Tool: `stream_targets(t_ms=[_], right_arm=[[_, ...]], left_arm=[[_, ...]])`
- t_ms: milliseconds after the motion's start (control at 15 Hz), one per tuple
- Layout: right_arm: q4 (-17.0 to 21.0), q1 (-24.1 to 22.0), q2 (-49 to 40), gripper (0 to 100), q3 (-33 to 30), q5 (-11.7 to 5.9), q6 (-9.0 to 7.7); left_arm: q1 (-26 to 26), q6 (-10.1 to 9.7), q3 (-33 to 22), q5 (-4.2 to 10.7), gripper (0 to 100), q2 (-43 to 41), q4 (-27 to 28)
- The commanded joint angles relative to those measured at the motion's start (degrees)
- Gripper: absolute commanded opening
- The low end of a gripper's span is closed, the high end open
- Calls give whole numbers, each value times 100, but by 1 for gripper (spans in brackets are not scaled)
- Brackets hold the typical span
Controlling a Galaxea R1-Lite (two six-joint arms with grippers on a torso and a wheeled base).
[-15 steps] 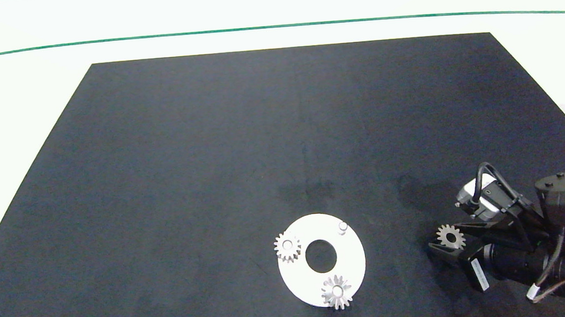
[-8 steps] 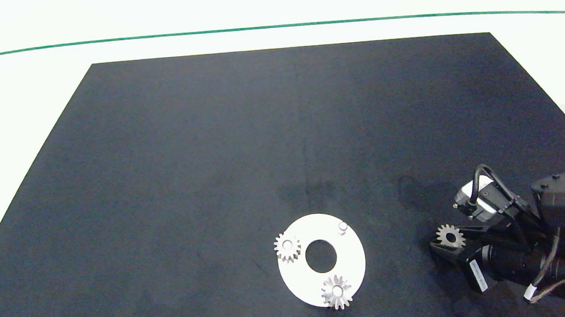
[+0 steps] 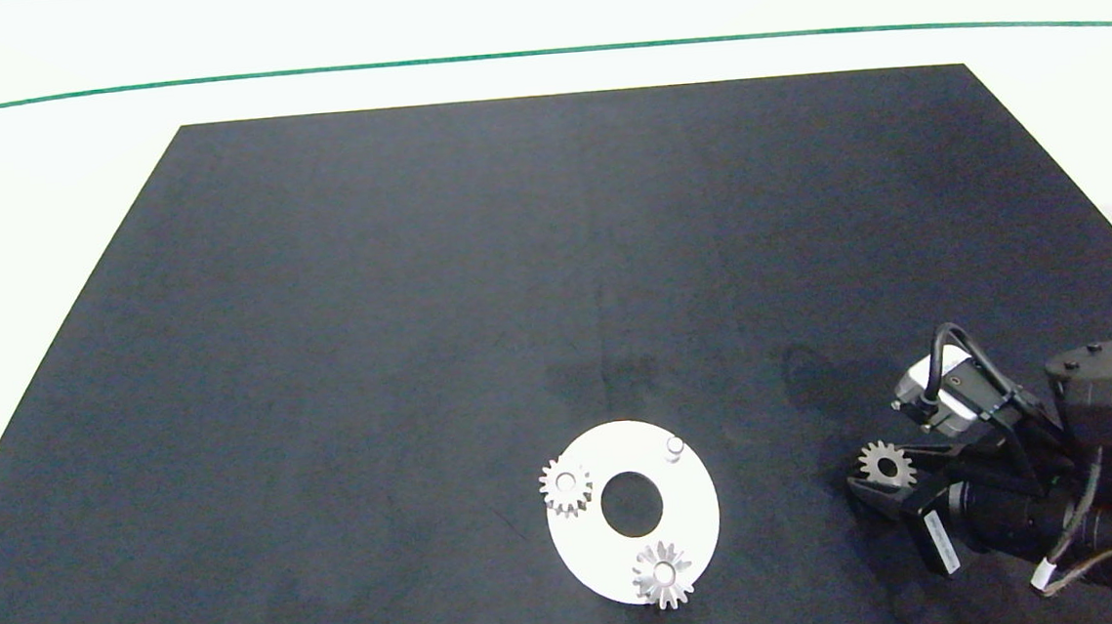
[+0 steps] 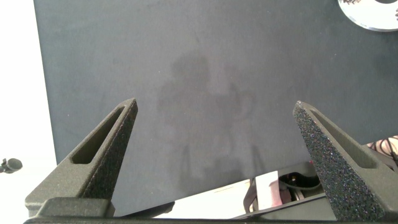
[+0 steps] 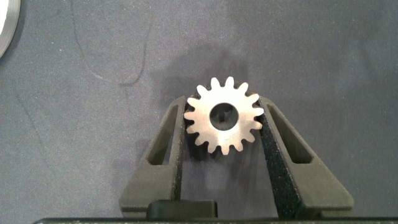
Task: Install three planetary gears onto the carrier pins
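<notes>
1. Right end effector (image 3: 879, 487) clamps my third gear (image 5: 222, 123), low over the counter (image 3: 554, 283), right of the disc (image 3: 697, 513).
2. Two gears (image 3: 565, 487) sit pinned; one pin (image 3: 674, 449) bare.
3. Left end effector (image 4: 214, 155) hangs spread apart.

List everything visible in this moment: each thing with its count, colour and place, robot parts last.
Mat: one, black, covering most of the white table.
Green line: one, across the table's far side.
Carrier disc: one, white ring, near edge of the mat, centre.
Carrier pins: three, silvery; two carry gears, one bare on the disc's far right.
Planetary gears: three, silvery; one on the disc's left pin, one on its near pin, one held over the mat.
Right gripper: dark, right of the disc, jaws shut on the third gear.
Left gripper: dark, jaws open, over bare mat.
</notes>
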Motion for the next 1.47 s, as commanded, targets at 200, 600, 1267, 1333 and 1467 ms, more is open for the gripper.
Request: stream_targets(t_ms=[200, 600, 1267, 1333, 1467], right_arm=[[-16, 2, -5, 15, 2, -16, -18], [-289, 2, 127, 3, 20, -16, -9], [1302, 766, -1016, 0, -947, -306, -97], [1891, 986, -1130, 0, -1255, -306, -97], [2409, 1329, -1077, 0, -1747, -350, -88]], left_arm=[[7, 8, 18, 0, 100, 18, 24], [-1, 8, 27, 0, 100, 18, 24], [7, 17, 62, -18, 100, 70, 24], [7, 17, 53, -18, 100, 70, 24], [16, 17, 62, -26, 100, 70, 24]])
